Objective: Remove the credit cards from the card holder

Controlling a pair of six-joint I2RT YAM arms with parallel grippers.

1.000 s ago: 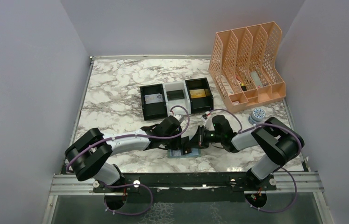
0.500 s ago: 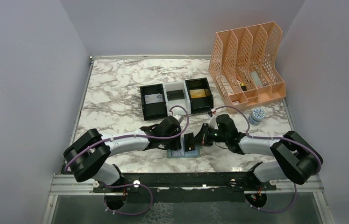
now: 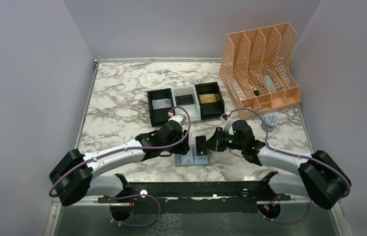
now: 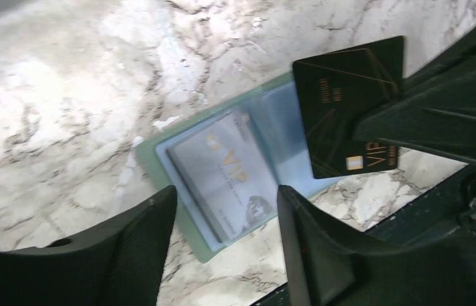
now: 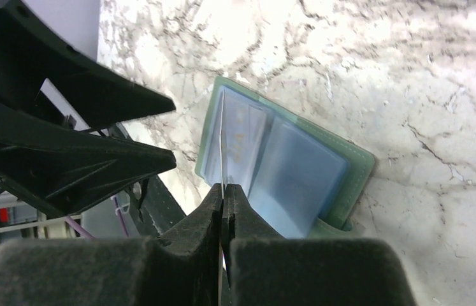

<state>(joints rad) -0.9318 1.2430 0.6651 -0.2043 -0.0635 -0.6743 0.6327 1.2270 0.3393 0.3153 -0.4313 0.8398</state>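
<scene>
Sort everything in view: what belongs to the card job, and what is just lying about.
Job:
- card holder, lying open
- black card, in the right tool
- silver card, in the holder's pocket
- left tool, open above the holder

Lying about:
- three-compartment tray
- peach file rack
- small round tin

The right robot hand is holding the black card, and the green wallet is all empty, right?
Not quite. The right gripper holds the black card, but the green wallet is not empty: the left wrist view shows a silvery VIP card in one pocket.
</scene>
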